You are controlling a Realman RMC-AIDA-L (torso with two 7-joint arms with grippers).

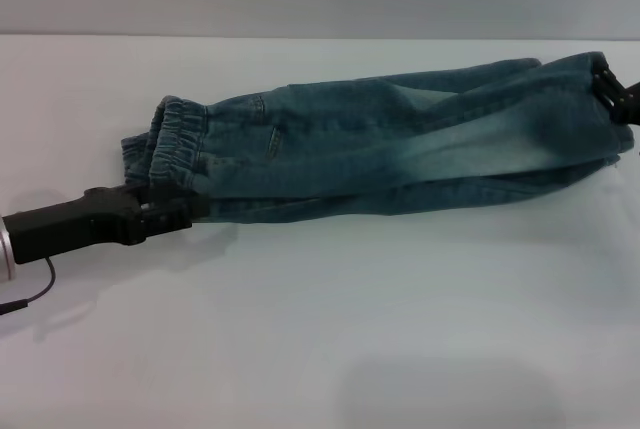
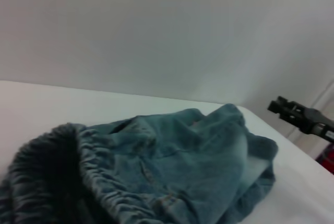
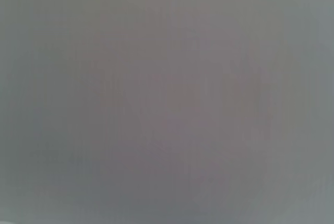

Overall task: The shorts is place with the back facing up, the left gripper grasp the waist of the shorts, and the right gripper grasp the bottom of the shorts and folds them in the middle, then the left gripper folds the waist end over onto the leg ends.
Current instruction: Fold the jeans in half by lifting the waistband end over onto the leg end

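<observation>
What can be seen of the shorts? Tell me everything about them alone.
The shorts are faded blue denim, paler along the middle, with one pocket edge showing. They lie folded lengthwise in a long band across the white table. The waist, a darker puckered elastic band, forms the end on the robot's left, where the left claw meets its near edge. The far end rises slightly at the right claw, which is open and clear of it. No print shows.
</observation>
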